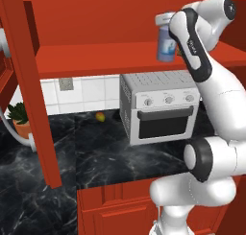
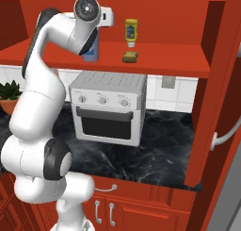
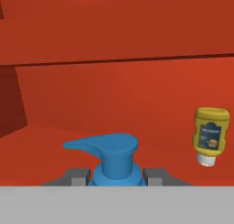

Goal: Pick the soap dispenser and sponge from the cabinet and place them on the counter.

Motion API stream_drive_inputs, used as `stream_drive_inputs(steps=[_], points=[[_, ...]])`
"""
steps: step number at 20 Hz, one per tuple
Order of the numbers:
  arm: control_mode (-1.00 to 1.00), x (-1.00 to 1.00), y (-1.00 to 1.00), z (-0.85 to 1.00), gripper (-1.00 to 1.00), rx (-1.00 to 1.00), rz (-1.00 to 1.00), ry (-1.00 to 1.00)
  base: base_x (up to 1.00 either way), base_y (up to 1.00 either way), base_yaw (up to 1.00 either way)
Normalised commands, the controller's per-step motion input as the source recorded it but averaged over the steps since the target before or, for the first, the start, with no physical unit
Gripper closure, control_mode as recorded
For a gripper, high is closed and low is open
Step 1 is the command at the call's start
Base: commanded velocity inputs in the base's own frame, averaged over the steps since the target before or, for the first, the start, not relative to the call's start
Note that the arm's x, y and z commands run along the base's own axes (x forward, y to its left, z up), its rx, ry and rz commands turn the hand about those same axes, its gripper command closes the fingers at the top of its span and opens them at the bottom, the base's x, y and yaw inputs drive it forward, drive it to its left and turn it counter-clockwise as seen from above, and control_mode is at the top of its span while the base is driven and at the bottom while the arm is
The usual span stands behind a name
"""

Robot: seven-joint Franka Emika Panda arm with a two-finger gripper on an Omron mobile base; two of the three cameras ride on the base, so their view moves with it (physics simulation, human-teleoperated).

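Two-finger gripper (image 3: 116, 176) clamped on lavender-purple soap dispenser (image 1: 166, 46) with blue pump top, still on red cabinet (image 2: 155, 55) shelf near its front edge, yellow squeeze bottle (image 3: 209, 135) standing apart

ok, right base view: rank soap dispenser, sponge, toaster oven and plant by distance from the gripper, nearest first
1. soap dispenser: in the gripper, on the cabinet shelf.
2. sponge: on the same shelf, to the right of the dispenser.
3. toaster oven: on the counter, below the shelf.
4. plant: far left on the counter, past the arm.
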Motion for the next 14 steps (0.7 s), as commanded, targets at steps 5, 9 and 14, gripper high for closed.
stream_drive_inputs(steps=[5, 9, 14], points=[[-1.00, -0.66, 0.07, 0.03, 1.00, 0.00, 0.10, -0.14, 0.00, 0.00, 0.00], [-1.00, -0.69, 0.21, 0.00, 1.00, 0.00, 0.09, -0.13, 0.00, 0.00, 0.00], [-1.00, -0.59, 0.30, 0.05, 1.00, 0.00, 0.08, -0.10, 0.00, 0.00, 0.00]])
